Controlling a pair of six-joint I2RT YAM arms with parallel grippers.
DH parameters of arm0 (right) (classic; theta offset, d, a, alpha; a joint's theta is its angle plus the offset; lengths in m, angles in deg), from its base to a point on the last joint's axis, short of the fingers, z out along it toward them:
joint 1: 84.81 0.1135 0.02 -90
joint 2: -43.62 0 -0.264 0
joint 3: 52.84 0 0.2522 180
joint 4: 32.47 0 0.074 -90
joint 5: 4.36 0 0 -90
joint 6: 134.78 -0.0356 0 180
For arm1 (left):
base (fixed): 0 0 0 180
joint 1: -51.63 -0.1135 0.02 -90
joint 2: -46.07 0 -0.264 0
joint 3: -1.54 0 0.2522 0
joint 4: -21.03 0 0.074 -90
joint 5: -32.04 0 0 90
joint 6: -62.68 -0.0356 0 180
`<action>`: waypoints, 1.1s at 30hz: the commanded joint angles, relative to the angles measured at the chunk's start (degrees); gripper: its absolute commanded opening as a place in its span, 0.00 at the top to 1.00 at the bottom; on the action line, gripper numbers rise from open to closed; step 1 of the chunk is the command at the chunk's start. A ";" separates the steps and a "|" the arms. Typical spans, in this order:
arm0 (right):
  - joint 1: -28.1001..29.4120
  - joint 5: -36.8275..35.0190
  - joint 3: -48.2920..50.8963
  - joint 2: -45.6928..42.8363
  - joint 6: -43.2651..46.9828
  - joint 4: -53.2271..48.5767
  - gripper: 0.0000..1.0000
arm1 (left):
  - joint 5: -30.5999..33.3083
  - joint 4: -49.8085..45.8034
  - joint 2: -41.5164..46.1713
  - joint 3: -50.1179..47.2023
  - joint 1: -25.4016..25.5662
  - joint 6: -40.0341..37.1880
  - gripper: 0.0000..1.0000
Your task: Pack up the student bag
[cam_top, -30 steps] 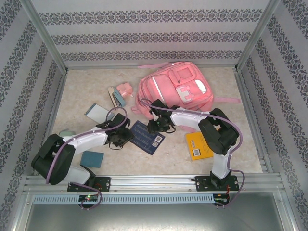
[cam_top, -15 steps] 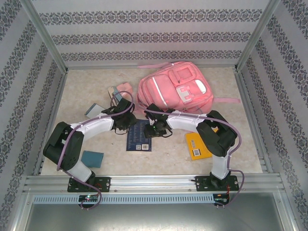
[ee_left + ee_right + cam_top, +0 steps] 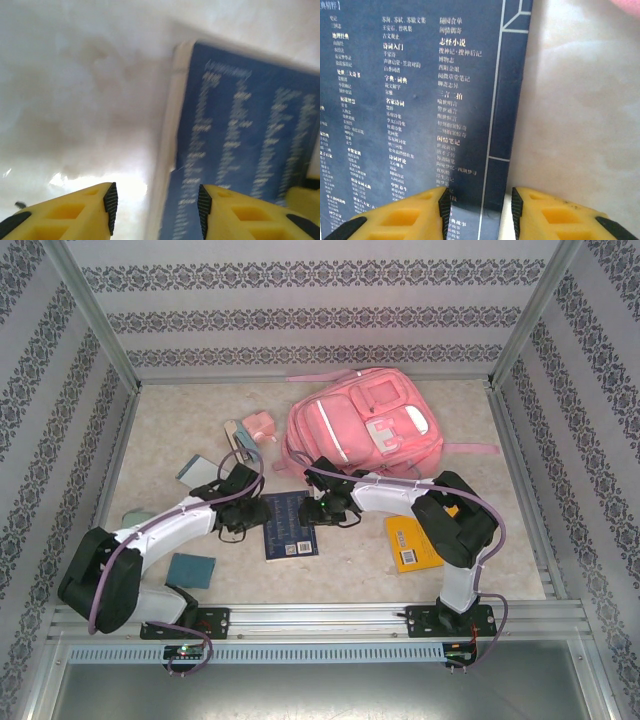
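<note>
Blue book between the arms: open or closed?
Closed. The blue book shows one printed cover facing up, lying on the table.

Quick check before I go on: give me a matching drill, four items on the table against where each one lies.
Things:
1. student bag
2. dark blue book
3. yellow book
4. teal pad

Places:
A. near left of the table
B. far side, right of centre
C. near right
D. centre

Pairs: 1-B; 2-D; 3-C; 4-A
</note>
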 commanded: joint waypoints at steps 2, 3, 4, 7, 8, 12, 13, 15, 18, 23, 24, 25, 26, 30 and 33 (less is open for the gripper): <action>-0.59 0.27 1.56 -0.74 -2.10 2.77 0.60 | -4.18 1.34 0.71 -3.65 0.45 -1.55 0.54; -0.65 0.29 1.77 -0.69 -2.38 3.12 0.60 | -5.00 2.23 0.30 -4.29 0.45 -1.37 0.56; -0.67 0.44 1.93 -0.66 -2.55 3.39 0.60 | -5.41 2.99 -0.08 -4.62 0.49 -1.25 0.57; -0.65 0.89 2.20 -0.24 -2.82 3.76 0.60 | -6.77 5.25 -0.98 -5.21 0.45 -0.78 0.58; -0.64 0.91 2.32 -0.17 -2.90 3.78 0.61 | -7.08 5.69 -0.99 -5.18 0.45 -0.59 0.59; -0.58 0.76 2.53 -0.30 -3.01 4.01 0.60 | -7.13 5.55 0.70 -4.40 0.45 0.09 0.61; -0.58 0.76 2.56 -0.39 -3.01 3.91 0.60 | -7.04 5.37 1.27 -4.08 0.46 0.12 0.60; -0.57 0.63 2.58 -0.55 -3.01 3.93 0.61 | -6.96 4.98 2.21 -3.50 0.45 0.42 0.61; -0.53 0.56 2.72 -0.66 -2.84 3.72 0.60 | -7.35 5.11 3.22 -2.87 0.47 1.06 0.60; -0.52 0.58 2.70 -0.40 -2.83 3.71 0.60 | -8.56 6.98 2.42 -4.11 0.53 1.51 0.61; -0.53 0.60 2.80 -0.39 -2.85 3.81 0.61 | -8.94 7.37 2.11 -4.38 0.52 1.74 0.63; -0.53 0.56 2.81 -0.38 -2.91 3.69 0.60 | -9.06 7.43 1.94 -4.56 0.54 1.87 0.63; -0.57 0.56 2.90 -0.39 -2.92 3.84 0.61 | -8.86 7.16 2.04 -4.55 0.54 1.96 0.64; -0.51 0.42 2.97 -0.48 -3.01 3.72 0.60 | -4.41 2.21 4.87 -2.58 0.77 1.72 0.64; -0.45 0.28 2.91 -0.48 -3.01 3.62 0.60 | -0.56 -2.12 6.70 0.03 0.89 0.27 0.64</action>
